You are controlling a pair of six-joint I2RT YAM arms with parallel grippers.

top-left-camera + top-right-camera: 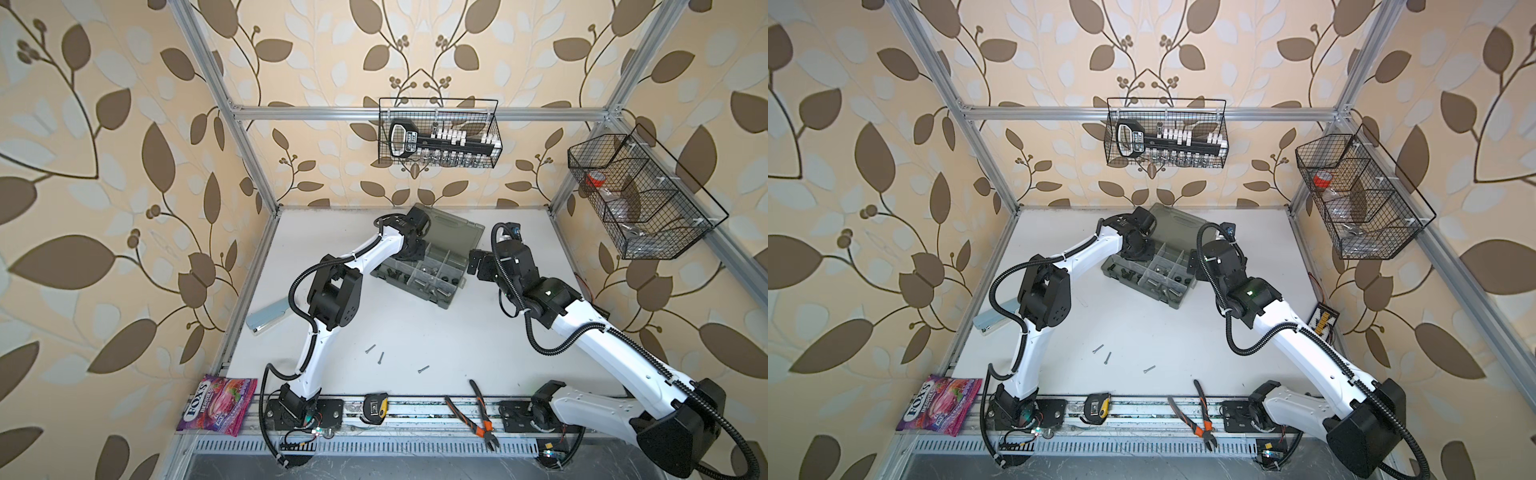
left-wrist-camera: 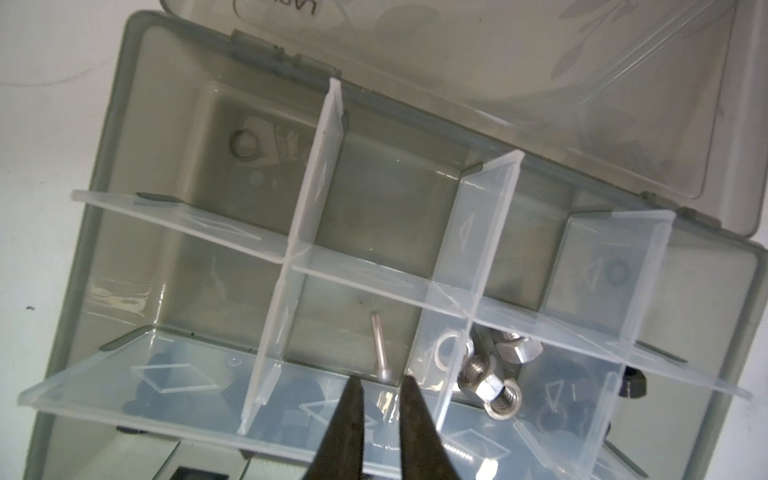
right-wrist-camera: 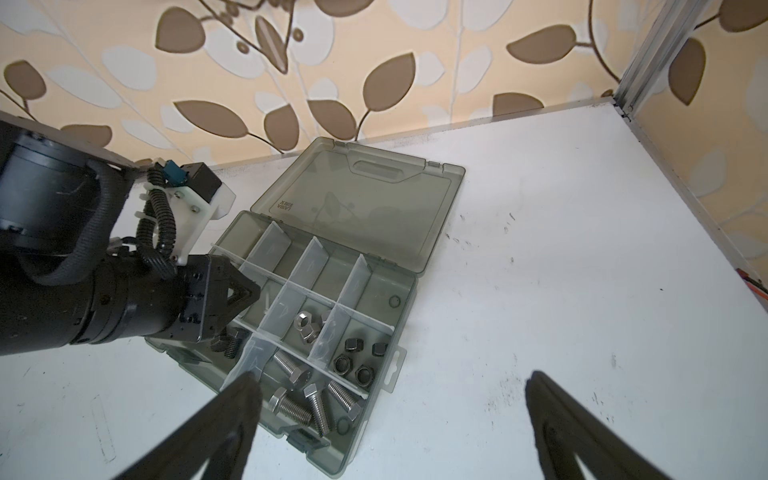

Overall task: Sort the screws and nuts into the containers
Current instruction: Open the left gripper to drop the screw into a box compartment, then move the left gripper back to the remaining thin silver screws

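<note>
Grey translucent organiser box (image 3: 409, 316), set askew toward back of white table (image 1: 415, 332). Lid (image 3: 365, 195) hinged open, lying flat. Pale dividers (image 3: 309, 257) split box into small compartments. Sorted so far, each kind in own compartment: stubby silver hex bolts (image 3: 307, 399) lying flat; short black bolts (image 3: 230, 345); shiny silver nuts (image 3: 305, 330); black nuts (image 3: 357, 361). One thin silver screw (image 2: 379, 349) lies alone in compartment just beside silver nuts. Three loose thin screws (image 1: 381, 358) scattered on table toward front, well apart from box.
</note>
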